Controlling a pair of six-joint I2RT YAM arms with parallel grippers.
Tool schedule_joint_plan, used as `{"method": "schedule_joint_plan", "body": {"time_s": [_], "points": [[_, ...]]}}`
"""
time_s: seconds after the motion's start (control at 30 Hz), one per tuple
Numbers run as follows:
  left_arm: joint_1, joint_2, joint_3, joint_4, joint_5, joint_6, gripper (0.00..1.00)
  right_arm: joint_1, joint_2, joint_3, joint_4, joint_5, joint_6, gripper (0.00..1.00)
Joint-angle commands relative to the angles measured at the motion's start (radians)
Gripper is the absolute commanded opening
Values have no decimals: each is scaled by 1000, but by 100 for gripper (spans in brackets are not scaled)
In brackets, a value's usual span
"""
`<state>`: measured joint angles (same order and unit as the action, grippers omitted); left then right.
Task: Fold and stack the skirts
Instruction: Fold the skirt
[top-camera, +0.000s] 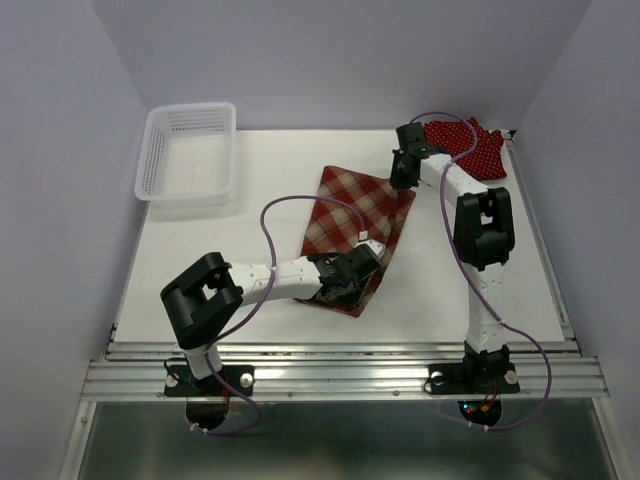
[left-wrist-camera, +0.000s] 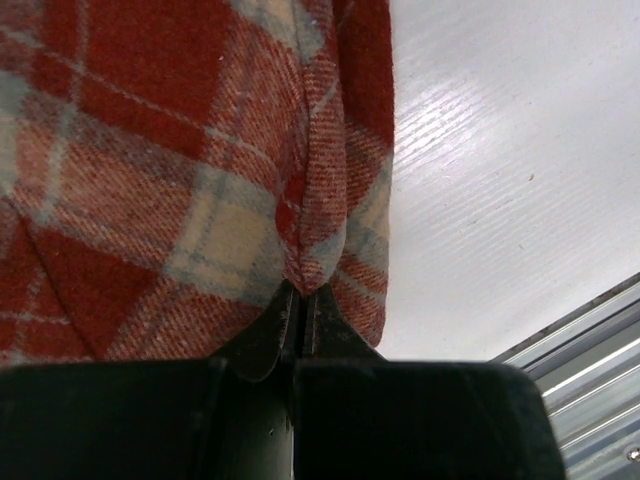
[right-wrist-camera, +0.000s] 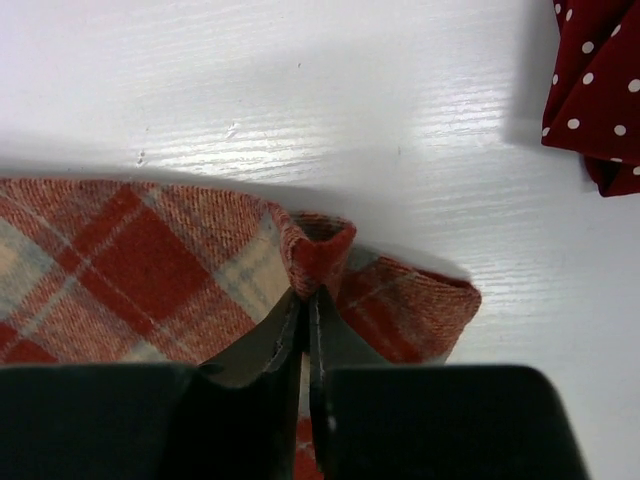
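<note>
The white table (top-camera: 250, 300) carries a lattice basket (top-camera: 190, 108) at its far left corner and a dark red polka-dot skirt (top-camera: 470, 148) bunched at its far right corner; whether a second one lies under it I cannot tell. The plaid skirt (top-camera: 350, 205) lies flat about the table's middle, its long axis running from the far side down toward the near edge, leaning a little to the left.

Both arms have hold of the same side of it, the side facing the table's right edge, so the rest of the cloth lies toward the left edge from either grip. The left arm (top-camera: 270, 280) reaches low and nearly level from its base toward the middle. The left jaws are pressed together on a pinch of hem at the skirt's near corner. The right arm (top-camera: 480, 250) rises tall, its forearm stretched far and its wrist bent down. The right jaws pinch a small raised fold at the skirt's far corner, close to the dotted cloth but apart from it.

With both ends gripped, the likely next move is to open both jaws and let go of that edge.
</note>
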<state>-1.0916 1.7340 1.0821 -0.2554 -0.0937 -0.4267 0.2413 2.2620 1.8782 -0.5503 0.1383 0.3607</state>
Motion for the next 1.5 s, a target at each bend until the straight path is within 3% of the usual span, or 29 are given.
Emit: {"method": "schedule_joint_plan", "body": {"time_s": [0.0,0.2,0.37,0.77,1.0,1.27,1.3,1.43,1.47], "points": [[-5,-86,53,-27,-103,-21,0,-8,-18,56,39,-26,-17,5],[-4,-155,90,-91,-121,-12,0,-8,-100,70,61,-31,-51,0],[-4,-192,32,-53,-35,8,0,-8,-160,18,61,-26,-49,1],[-10,-116,-19,-12,72,32,0,-80,-145,-74,75,-62,-48,1],[-22,-99,-47,74,208,48,0,-102,-153,-152,76,1,-43,1],[-22,-4,-28,51,215,34,0,-120,-157,-269,99,73,3,1],[-22,-1,-28,48,219,34,4,-120,-160,-286,99,86,7,4],[-22,-19,-39,48,233,25,35,-129,-173,-310,99,150,30,18],[-22,-37,-39,48,235,26,41,-129,-182,-314,98,171,32,32]]}}
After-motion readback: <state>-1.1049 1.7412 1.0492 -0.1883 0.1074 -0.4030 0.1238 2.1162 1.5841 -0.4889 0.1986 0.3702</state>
